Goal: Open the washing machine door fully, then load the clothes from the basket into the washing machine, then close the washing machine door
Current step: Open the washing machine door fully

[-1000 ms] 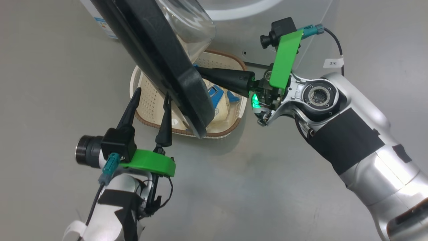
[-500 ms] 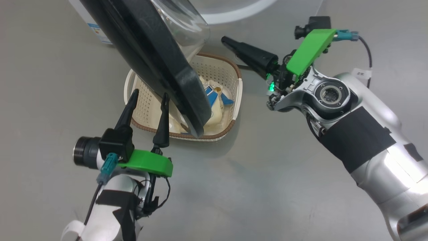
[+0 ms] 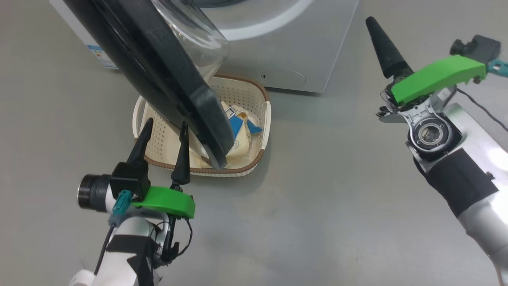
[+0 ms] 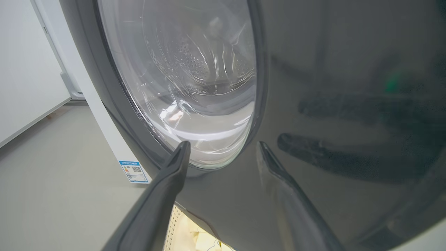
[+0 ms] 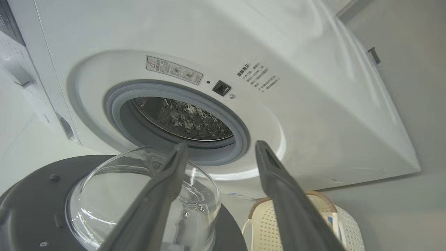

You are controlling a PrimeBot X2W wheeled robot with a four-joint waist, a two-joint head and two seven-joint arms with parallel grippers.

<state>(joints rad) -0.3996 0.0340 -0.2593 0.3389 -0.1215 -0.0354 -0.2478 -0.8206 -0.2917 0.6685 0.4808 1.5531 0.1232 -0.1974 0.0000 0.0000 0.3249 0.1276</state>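
**Door part-open over the basket; both grippers empty**

**Head view.** Door (image 3: 158, 75) stands swung out from the machine (image 3: 278, 47), its lower edge hanging over the left half of the basket (image 3: 238, 79). The basket sits on the floor just before the machine, with the clothes (image 3: 238, 135) inside. The left gripper (image 3: 162, 139), fingers spread, is at the basket's near left rim, beside the door's outer face. The right gripper (image 3: 373, 28) is well apart at far right, with one finger in sight.

**Left wrist view.** The left gripper (image 4: 223, 150), fingers spread with nothing between them, faces the door (image 4: 313, 69) close up; contact cannot be told.

**Right wrist view.** The right gripper (image 5: 219, 148), fingers spread and empty, looks at the drum (image 5: 181, 118). The door (image 5: 28, 216) lies lower left, the basket (image 5: 264, 223) lower right.

**Step.** Opening appears unfinished. The next move probably calls for swinging the door wider left, off the basket, before any garment is picked.
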